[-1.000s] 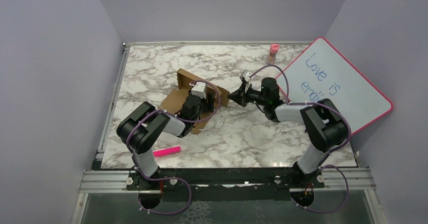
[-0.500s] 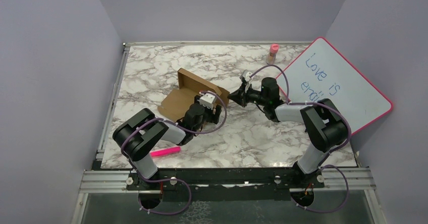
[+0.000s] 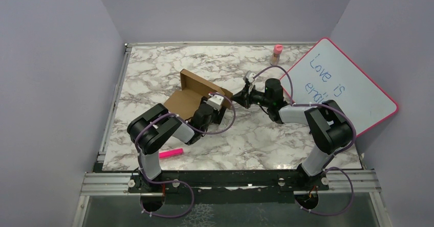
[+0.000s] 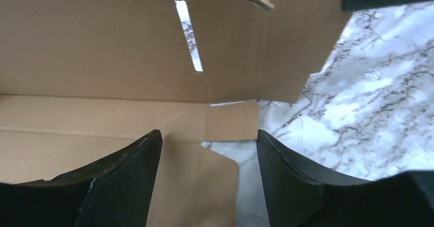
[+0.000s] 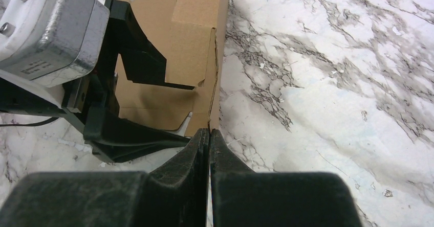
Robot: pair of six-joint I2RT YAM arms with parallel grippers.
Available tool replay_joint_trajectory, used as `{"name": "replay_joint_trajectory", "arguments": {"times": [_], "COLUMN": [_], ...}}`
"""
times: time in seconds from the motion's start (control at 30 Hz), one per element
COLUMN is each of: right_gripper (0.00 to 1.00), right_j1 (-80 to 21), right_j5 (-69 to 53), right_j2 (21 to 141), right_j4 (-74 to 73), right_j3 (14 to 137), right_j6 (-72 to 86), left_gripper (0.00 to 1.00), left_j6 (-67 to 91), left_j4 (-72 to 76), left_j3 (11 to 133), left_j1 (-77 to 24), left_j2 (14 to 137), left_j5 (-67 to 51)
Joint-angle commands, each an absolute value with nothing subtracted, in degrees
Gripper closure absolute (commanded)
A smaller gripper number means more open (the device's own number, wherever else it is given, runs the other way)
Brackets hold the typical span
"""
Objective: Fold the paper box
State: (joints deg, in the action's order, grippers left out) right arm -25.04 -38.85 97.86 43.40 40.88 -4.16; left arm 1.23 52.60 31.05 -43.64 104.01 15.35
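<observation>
The paper box (image 3: 187,96) lies half open in the middle of the table, brown and unprinted, its far wall upright. My left gripper (image 3: 220,115) is low at the box's right end, open. In the left wrist view the left gripper (image 4: 208,135) spans a small tab and a rounded flap, with the paper box (image 4: 102,58) and its slit (image 4: 188,35) ahead. My right gripper (image 3: 236,98) is shut on the right end of the upright wall. The right wrist view shows the right gripper (image 5: 209,131) pinching that edge of the paper box (image 5: 192,38), the left fingers (image 5: 138,135) just beside it.
A pink marker (image 3: 170,153) lies near the left arm's base. A pink bottle (image 3: 277,54) stands at the back. The pink-framed whiteboard (image 3: 348,89) leans on the right behind the right arm. Purple walls enclose the marble table (image 3: 256,135).
My left gripper has swung off the box's floor, to the right and nearer, ending at the box's right end. The right gripper has kept its hold and place.
</observation>
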Motion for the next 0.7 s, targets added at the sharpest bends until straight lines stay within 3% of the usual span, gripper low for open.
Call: {"name": "replay_joint_trajectory", "arguments": {"times": [0.0,0.33,0.67], "right_gripper": [0.92,0.92,0.92], "right_j1": [-25.2,-25.2,-25.2], "right_j5": [-40.6,-40.3,-41.2], "right_j2": [97.5,97.3,97.5], "right_j4": [42.7,42.6,42.6], "right_j3": [42.1,41.9,42.1], "right_j6": [-4.4,-4.5,-4.2], "left_gripper": [0.33,0.4,0.44], "left_j6": [0.3,0.8,4.9], "left_j4": [53.4,53.4,53.4], "left_j3": [33.1,33.7,33.1], "left_j1": [-43.9,-43.8,-41.7], "left_j2": [105.4,104.1,104.8], "left_j5": [21.3,24.7,20.8]}}
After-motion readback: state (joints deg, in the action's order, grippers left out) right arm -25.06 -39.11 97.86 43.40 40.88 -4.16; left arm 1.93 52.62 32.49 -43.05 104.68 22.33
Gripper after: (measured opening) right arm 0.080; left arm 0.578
